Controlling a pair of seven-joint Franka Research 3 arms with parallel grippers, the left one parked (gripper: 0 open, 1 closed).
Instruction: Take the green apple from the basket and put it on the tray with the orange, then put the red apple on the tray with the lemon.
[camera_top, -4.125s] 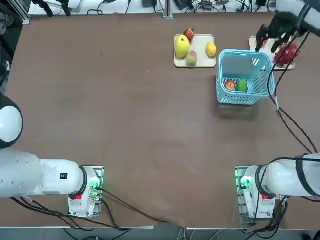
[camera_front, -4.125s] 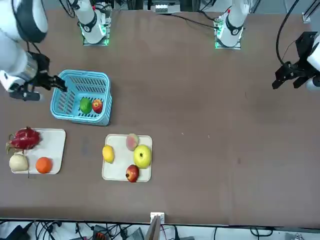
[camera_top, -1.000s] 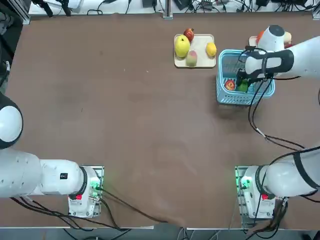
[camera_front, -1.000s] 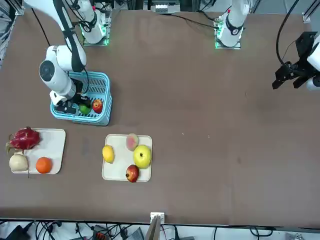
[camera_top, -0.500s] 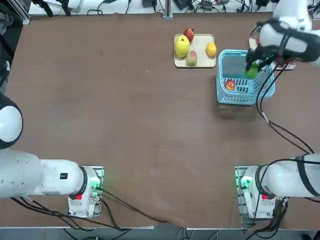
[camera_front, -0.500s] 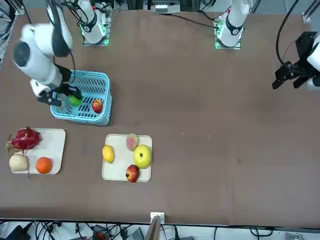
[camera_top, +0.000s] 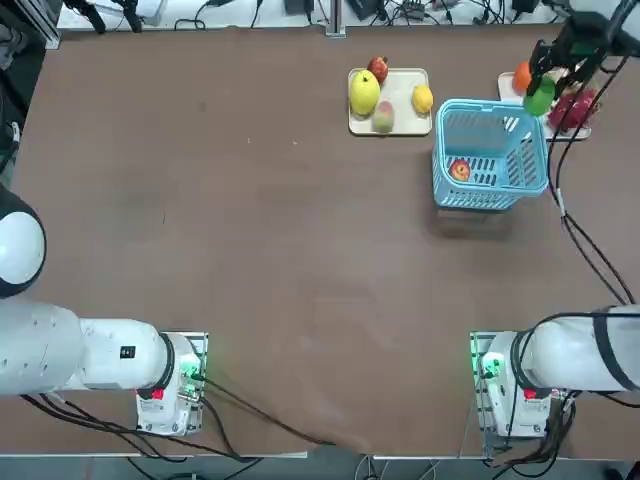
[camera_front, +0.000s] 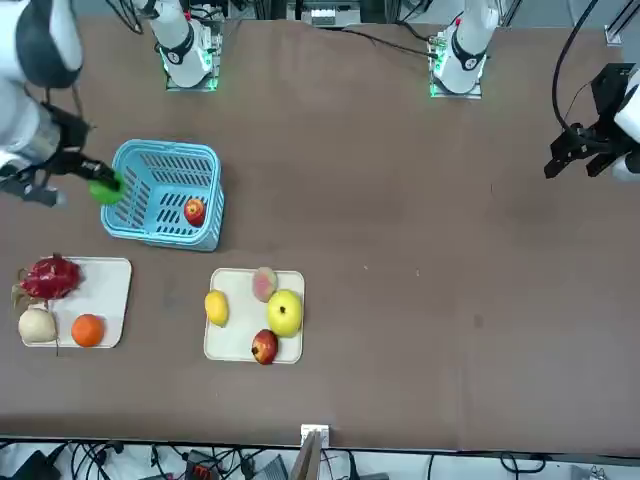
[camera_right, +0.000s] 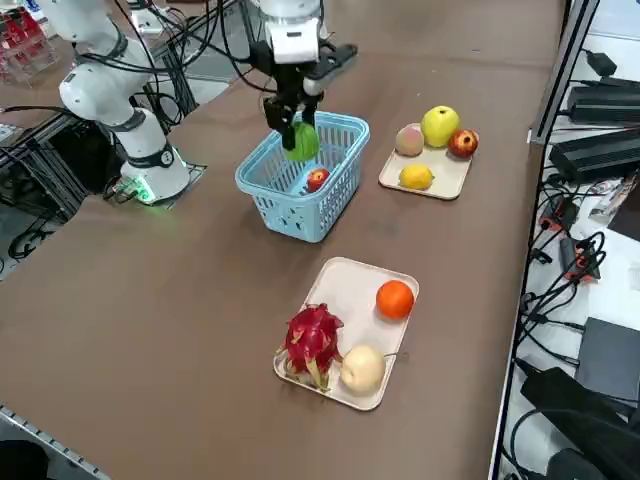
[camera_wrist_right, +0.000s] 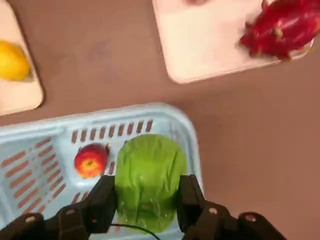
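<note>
My right gripper (camera_right: 298, 135) is shut on the green apple (camera_right: 301, 141), held in the air over the corner of the light blue basket (camera_top: 490, 105) nearest the pale tray with the orange (camera_front: 105, 290). From the wrist the green apple (camera_wrist_right: 149, 175) sits between both fingers (camera_wrist_right: 102, 200), with the red apple (camera_wrist_right: 90, 160) still on the basket floor below. The orange (camera_right: 395, 299) lies on its tray. Beyond the basket, the lemon (camera_top: 422, 98) rests on the cream-beige tray (camera_top: 402, 95).
A spiky magenta fruit (camera_right: 312, 340) and a pale round fruit (camera_right: 362, 368) share the tray with the orange. On the lemon's tray lie a yellow-green apple (camera_top: 364, 92), a peach-coloured fruit (camera_top: 384, 116) and a dark red apple (camera_top: 377, 68). Cables trail from the arm along the table's right.
My right gripper has lifted the green apple out of the basket and carried it up and toward the tray with the orange. The red apple stayed in the basket.
</note>
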